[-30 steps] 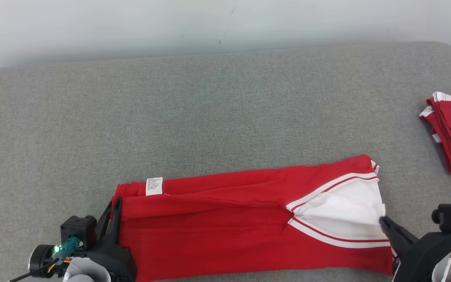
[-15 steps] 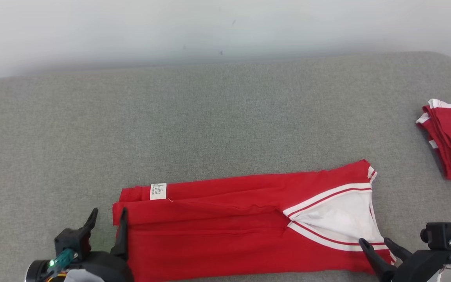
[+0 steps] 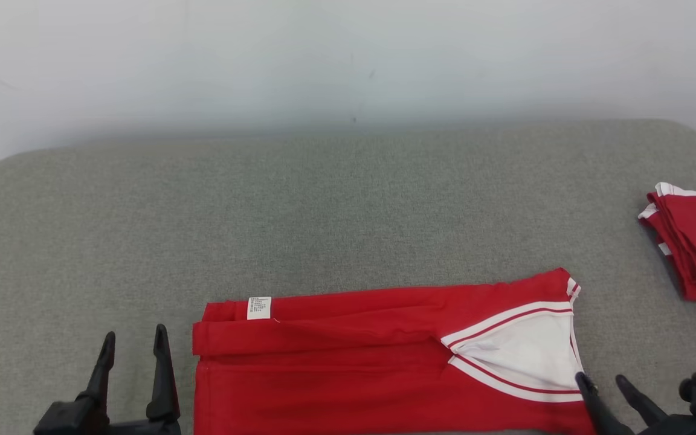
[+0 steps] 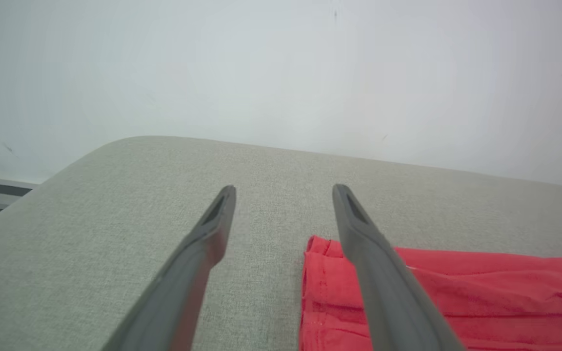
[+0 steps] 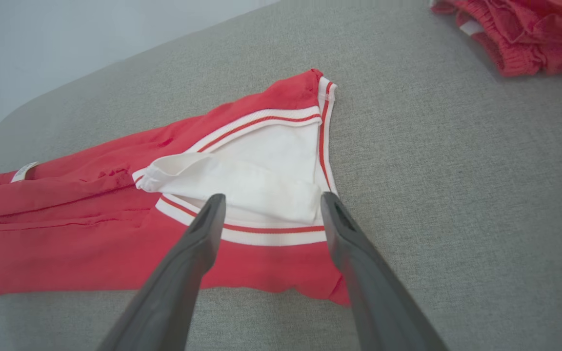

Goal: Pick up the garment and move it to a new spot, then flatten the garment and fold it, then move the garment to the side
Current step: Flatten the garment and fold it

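Left hand (image 3: 133, 332) and right hand (image 3: 599, 379) are held with fingers apart, nothing gripped. The red garment (image 3: 354, 362) is laid flat between them on the grey padded surface (image 3: 324, 211), with another red pile (image 3: 695, 241) well to the right

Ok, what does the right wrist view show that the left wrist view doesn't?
Right wrist view: the white-trimmed neckline, the label, a pile of red clothes and the open right gripper. Left wrist view: the open left gripper by the garment's left end. Both: the garment lying on the grey cushion, pale wall behind.
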### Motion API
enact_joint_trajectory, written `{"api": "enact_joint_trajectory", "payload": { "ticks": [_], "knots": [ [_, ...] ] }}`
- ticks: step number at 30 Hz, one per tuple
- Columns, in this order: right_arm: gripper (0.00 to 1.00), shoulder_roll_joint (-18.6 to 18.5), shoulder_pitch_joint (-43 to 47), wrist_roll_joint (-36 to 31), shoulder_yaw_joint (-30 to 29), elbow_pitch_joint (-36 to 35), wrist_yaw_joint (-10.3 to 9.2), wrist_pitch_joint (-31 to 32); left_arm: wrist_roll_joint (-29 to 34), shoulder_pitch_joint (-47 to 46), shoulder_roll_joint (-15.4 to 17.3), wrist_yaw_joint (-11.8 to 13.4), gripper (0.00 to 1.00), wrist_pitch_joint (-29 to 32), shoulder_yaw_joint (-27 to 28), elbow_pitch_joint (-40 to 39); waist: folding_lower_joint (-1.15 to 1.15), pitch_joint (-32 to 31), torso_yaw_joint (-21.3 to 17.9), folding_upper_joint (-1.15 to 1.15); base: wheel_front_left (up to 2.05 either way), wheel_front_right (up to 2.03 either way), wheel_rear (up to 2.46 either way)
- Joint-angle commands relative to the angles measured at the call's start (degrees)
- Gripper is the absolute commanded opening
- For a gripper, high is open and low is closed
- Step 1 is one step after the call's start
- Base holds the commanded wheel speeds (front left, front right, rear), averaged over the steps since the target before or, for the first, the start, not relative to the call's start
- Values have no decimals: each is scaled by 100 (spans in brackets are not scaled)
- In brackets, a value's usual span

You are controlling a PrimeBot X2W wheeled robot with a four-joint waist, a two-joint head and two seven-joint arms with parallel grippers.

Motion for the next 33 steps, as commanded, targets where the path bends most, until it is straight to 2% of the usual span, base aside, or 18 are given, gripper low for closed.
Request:
{"api": "enact_joint_trajectory", "payload": {
  "ticks": [1, 9, 16, 19, 26, 33],
  "knots": [
    [100, 66, 54, -65, -84, 44, -17, -166, 112, 195, -140, -73, 100, -15, 140, -190, 0, -108, 42, 0, 0, 0, 0],
    [100, 364, 120, -62, -384, 527, -17, -660, 522, 752, -638, -302, 100, -15, 645, -772, 0, -392, 66, 0, 0, 0, 0],
    [100, 323, -94, -78, -507, 886, -17, -826, 706, 1033, -773, -410, 100, -15, 780, -1019, 0, -457, 94, 0, 0, 0, 0],
    [100, 212, -252, -81, -515, 1042, -17, -684, 728, 1109, -788, -406, 100, -15, 783, -1054, 0, -454, 92, 0, 0, 0, 0],
    [100, -50, -891, -32, -530, 1563, -17, 72, 743, 1177, -788, -323, 100, -15, 654, -1074, 0, -393, 100, 0, 0, 0, 0],
    [100, -308, -1489, -12, -566, 2131, -17, 614, 714, 1114, -789, -432, 100, -16, 619, -983, 0, -226, 252, 0, 0, 0, 0]
  ]
}}
